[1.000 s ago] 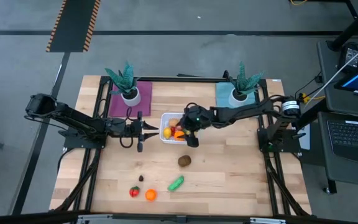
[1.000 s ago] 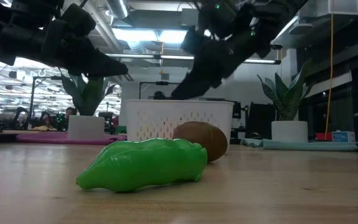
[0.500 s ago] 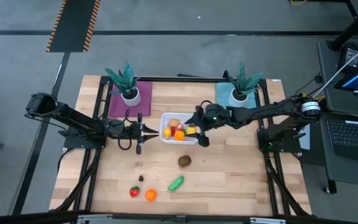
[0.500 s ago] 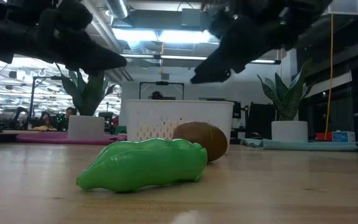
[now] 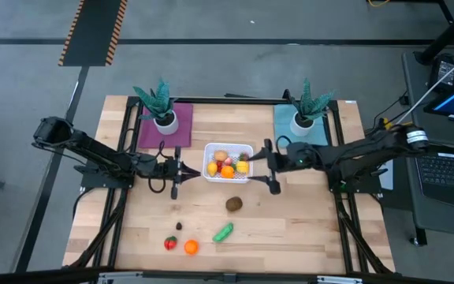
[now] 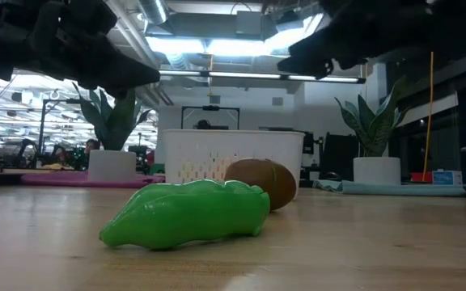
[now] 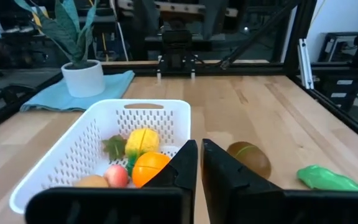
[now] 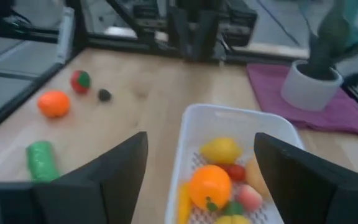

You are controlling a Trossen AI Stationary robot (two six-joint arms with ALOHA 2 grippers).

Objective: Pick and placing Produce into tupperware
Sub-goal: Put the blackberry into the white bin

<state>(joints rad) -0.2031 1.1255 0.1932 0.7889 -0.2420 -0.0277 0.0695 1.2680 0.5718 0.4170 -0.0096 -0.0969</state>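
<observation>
Several produce pieces (image 5: pixel 227 167) lie in the white tupperware (image 5: pixel 247 150) mid-desk (image 5: pixel 306 229); others sit on open planks nearer the front edge. No writing is legible. Left end effector (image 5: pixel 181 168), fingers pressed together and empty, hangs just left of the tupperware; right end effector (image 5: pixel 269 166), spread wide and empty, just right.

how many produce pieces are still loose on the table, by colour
green: 1, the long piece
brown: 1, the round piece
orange: 1
red: 1, with a green top
dark: 1, the tiny piece
total: 5 loose on the table, outside the white tupperware
</observation>
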